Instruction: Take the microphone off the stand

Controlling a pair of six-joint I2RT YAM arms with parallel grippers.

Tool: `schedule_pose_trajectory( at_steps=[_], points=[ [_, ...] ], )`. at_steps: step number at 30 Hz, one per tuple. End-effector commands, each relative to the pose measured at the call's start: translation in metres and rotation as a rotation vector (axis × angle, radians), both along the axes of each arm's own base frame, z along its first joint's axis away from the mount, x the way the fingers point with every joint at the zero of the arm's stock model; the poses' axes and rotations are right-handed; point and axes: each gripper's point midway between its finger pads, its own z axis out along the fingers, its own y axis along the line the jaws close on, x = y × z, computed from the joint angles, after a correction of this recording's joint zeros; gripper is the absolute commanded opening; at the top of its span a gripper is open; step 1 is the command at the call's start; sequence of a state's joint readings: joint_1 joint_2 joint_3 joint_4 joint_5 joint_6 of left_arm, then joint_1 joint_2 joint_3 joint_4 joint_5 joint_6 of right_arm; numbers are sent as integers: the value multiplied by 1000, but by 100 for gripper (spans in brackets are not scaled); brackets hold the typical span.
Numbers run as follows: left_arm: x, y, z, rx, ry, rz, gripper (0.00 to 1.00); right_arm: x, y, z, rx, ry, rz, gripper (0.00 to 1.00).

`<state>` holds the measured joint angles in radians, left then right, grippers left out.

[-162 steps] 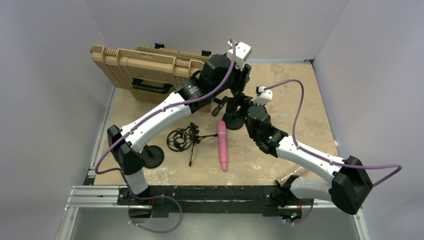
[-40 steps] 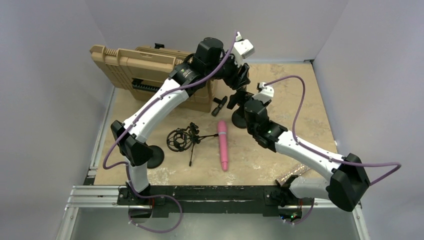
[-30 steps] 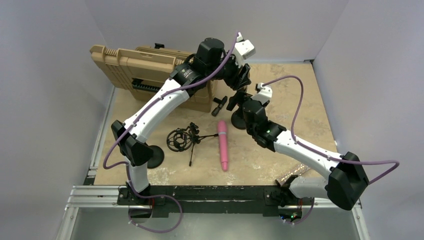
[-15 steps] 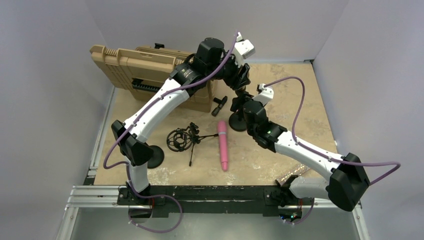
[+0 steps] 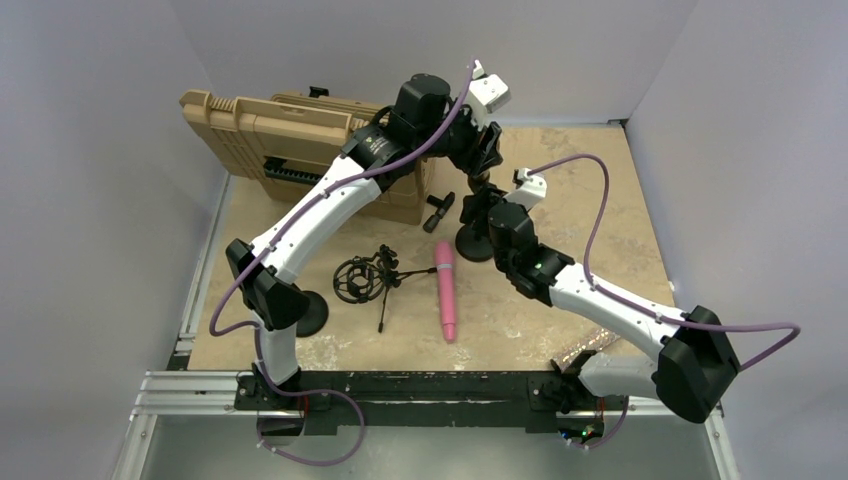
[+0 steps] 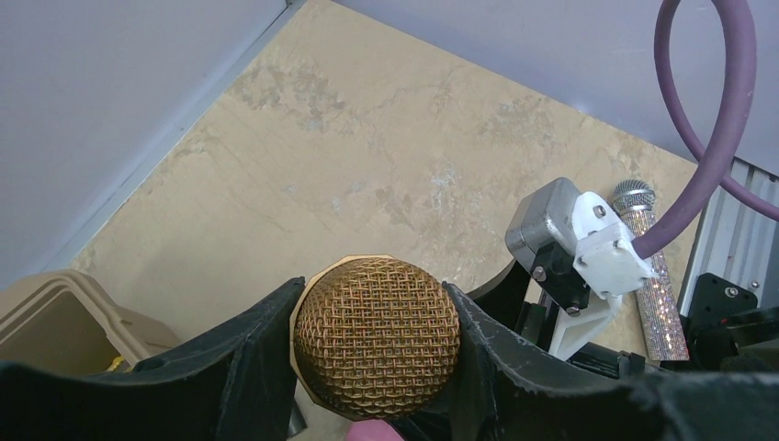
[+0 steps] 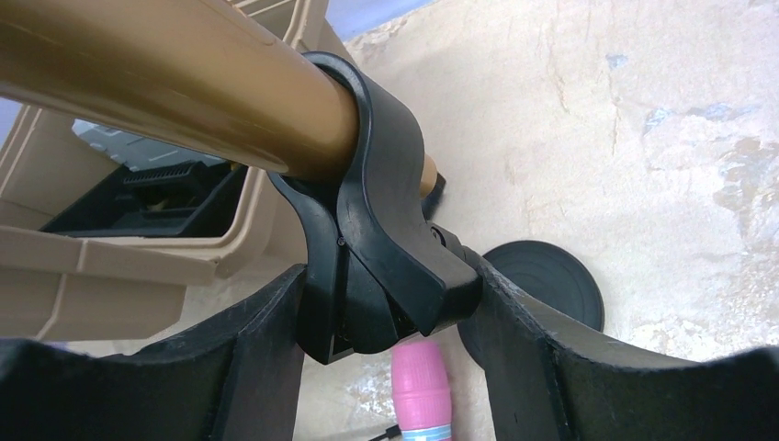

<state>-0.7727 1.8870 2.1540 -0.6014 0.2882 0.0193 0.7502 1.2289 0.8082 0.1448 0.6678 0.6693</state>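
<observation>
Top external: arms outstretched, left claw holding microphone, right claw holding stand clip.

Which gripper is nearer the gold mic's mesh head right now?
Left. The left gripper has its jaws clamped on the mesh head itself; the right gripper is farther down the gold body, jaws around the stand's black clip.

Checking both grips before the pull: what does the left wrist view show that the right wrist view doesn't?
Left wrist only: the microphone's gold mesh head pinched by the left gripper, plus a glittery silver microphone. Right wrist only: the right gripper closed on the stand clip, and a round black base. Both: the gold microphone, tan case.
</observation>
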Motion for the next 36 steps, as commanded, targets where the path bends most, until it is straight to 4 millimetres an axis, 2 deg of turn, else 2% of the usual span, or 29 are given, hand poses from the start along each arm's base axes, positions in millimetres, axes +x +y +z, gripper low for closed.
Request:
schedule_pose_trajectory(
  at_steps=[1, 4, 6, 7, 9, 11, 24, 29, 32, 33, 36],
  points=[
    [-11, -13, 43, -115, -59, -39, 0, -7, 25, 34, 88, -99, 140, 0],
    [-18, -18, 47, -129, -67, -94, 0, -14, 35, 47, 102, -152, 226, 0],
    [-22, -22, 48, -135, -64, -124, 0, -17, 40, 47, 97, -161, 264, 0],
    [-23, -22, 47, -122, -77, -134, 0, -16, 39, 44, 94, -148, 253, 7],
    [-22, -22, 42, -105, -74, -133, 0, -11, 33, 41, 90, -122, 199, 36],
    [-21, -22, 39, -98, -69, -133, 0, -9, 31, 43, 84, -119, 180, 51],
    [-26, -19, 26, -75, -45, -142, 0, -4, 25, 51, 68, -134, 138, 67],
    [-26, -18, 26, -72, -50, -138, 0, -6, 22, 53, 68, -137, 135, 65],
    [-24, -17, 25, -69, -50, -128, 0, -6, 23, 52, 64, -136, 142, 59],
    [-24, -17, 26, -70, -51, -126, 0, -6, 24, 52, 63, -136, 145, 54],
    [-25, -16, 27, -73, -51, -124, 0, -6, 24, 51, 56, -136, 151, 19]
  ],
)
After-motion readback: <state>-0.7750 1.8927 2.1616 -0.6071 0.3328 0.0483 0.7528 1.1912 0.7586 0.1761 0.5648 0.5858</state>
